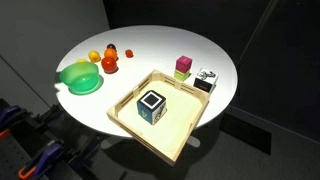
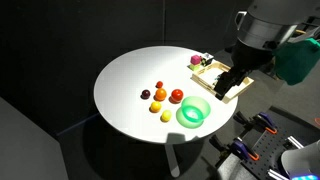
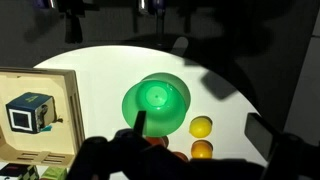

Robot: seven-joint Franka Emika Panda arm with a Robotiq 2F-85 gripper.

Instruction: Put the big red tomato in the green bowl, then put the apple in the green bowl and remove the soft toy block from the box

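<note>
A round white table [image 1: 160, 42] is standing in a dark room with black walls around it. The hand [image 2: 234, 84] is hanging well above the table, touching nothing. In the wrist view its fingers [image 3: 70, 27] are showing apart at the bottom edge with nothing between them, so it appears released and empty, though that picture is dim.

Going left to right in the wrist view, the box [image 3: 40, 78] is lying flat at the left, further out from the hand. The soft toy block [image 3: 30, 112] is sitting inside it, upright. In the middle, nearer to the hand, the green bowl [image 3: 157, 103] is sitting empty. At the right, two small yellow and orange fruits [image 3: 201, 126] are lying just past the bowl.

In both exterior views the big red tomato [image 2: 176, 96] is resting on the table just beside the bowl. The apple [image 1: 94, 56] is lying near it among small fruits of different colours.

The first step appears not yet begun. The next move is calling for the hand to come down over the tomato with its fingers spread wide, and close without knocking the bowl's rim or the fruits crowding nearby.
</note>
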